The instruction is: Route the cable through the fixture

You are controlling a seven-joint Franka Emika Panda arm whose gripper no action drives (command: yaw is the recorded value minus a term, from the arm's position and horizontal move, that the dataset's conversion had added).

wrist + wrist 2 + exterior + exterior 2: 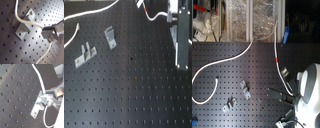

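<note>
In the first wrist view the cable (26, 22) runs into the claw beside the fixture (25, 26) at frame centre, bolted to the black perforated surface (10, 52). The claw (50, 33), at centre right, appears closed on the cable just beside the bracket. Seating seems underway; next, the cord likely needs pressing down between the prongs.

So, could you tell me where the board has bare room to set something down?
The widest bare stretch of the board lies nearer the camera in the first exterior view, below the two loose brackets. It is crowded at the first exterior view's upper right, where the gripper, cable and fixture meet.
</note>
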